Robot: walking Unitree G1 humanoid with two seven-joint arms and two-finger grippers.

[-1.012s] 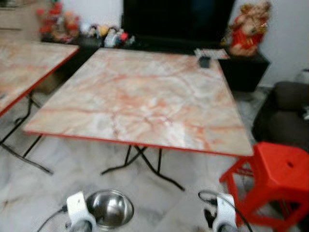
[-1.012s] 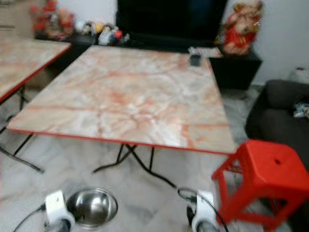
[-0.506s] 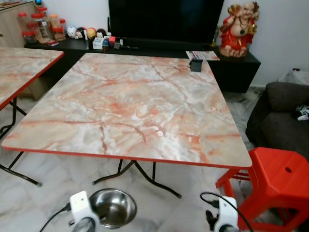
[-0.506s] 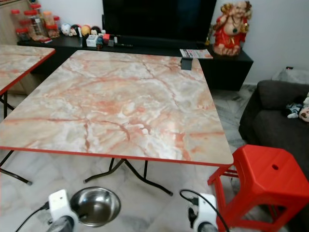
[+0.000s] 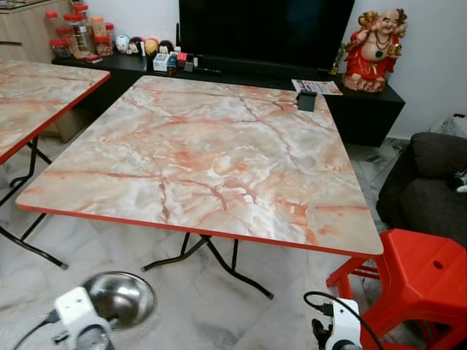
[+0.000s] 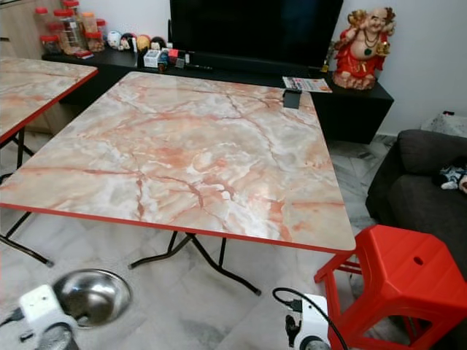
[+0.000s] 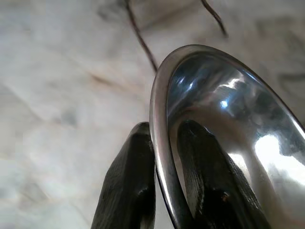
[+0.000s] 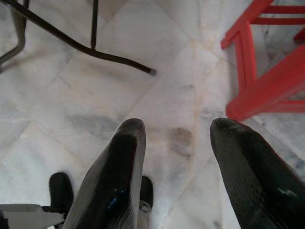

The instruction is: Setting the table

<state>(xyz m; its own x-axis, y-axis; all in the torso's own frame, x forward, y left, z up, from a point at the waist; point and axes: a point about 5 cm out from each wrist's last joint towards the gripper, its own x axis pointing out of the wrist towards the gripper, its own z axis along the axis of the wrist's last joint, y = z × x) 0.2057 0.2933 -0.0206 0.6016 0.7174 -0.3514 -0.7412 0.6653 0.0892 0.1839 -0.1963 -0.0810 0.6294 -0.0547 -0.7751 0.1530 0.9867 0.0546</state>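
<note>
A shiny steel bowl [image 5: 117,296] hangs low at my left, in front of the marble-patterned table [image 5: 211,153] with its red rim. My left gripper [image 7: 162,167] is shut on the bowl's rim [image 7: 159,143], one black finger outside and one inside the bowl. In the right wrist view my right gripper [image 8: 178,143] is open over the floor, with nothing between its fingers. Both wrists show at the bottom edge of the eye views, below the table's near edge.
A red plastic stool [image 5: 412,281] stands at the table's front right corner. A second marble table [image 5: 36,95] is on the left, a dark sofa [image 5: 430,179] on the right. A small dark object [image 5: 306,100] sits at the table's far edge. Black folding legs [image 5: 211,255] stand under the table.
The camera has shifted and sharpened. My left wrist with the bowl now sits further left in the eye views; the right arm stays about where it was.
</note>
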